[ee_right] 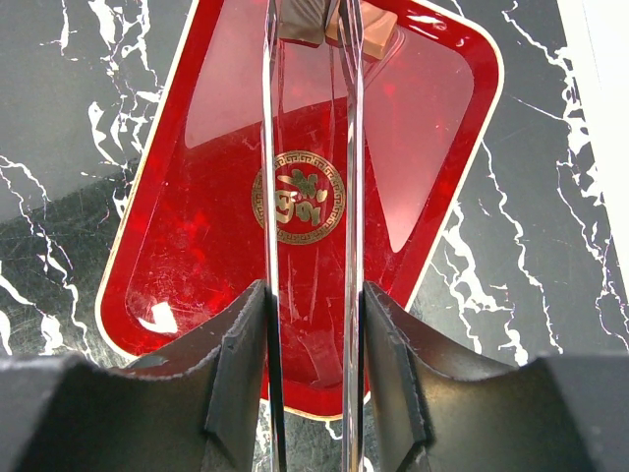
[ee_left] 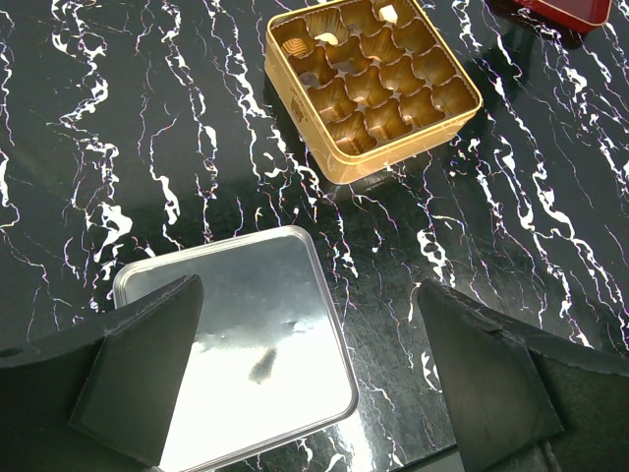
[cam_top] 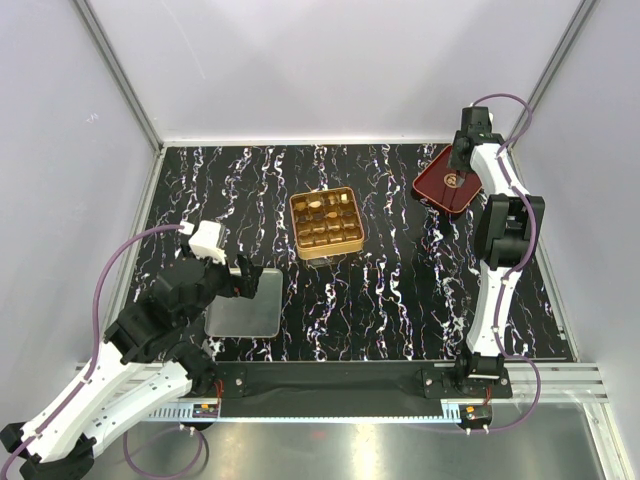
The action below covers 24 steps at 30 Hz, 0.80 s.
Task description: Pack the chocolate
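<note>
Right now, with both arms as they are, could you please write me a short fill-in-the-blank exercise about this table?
1. The tray under the clear tongs that the right gripper holds is ___ in colour.
2. The jaws of the left gripper, above the silver lid, are wide ___.
3. The tin with a few chocolates in its grid is ___ in colour.

Missing words: red; open; gold.

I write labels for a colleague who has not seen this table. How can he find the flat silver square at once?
Start at the black marble table and go to its near left corner, below the open left hand. The flat silver square lies there. Unlike the gold tin in the middle and the dark red tray far right, it is mirror-like metal without compartments.
</note>
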Tool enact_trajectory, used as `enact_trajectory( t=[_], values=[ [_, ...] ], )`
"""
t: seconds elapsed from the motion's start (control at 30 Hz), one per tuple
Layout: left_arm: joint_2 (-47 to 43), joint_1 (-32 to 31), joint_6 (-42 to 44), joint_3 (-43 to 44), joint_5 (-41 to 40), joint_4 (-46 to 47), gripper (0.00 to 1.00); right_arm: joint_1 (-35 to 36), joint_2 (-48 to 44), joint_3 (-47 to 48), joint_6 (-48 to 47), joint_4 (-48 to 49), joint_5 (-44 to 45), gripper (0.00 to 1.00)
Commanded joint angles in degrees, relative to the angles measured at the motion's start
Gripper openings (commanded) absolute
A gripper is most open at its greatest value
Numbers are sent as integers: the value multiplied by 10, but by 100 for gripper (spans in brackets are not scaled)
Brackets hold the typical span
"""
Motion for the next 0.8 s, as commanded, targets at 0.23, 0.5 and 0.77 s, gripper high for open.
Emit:
enact_trajectory(
  t=[0.23,0.5,0.77],
  values=[
    [6,-3,-2,0,-2,14,99,2,5,28,-3,16,-18,47],
    [7,-3,-2,0,-2,14,99,2,-1,18,-12,8,-36,48],
    [6,-3,-2,0,-4,14,99,2,26,40,-14,-3,-9,48]
  ],
)
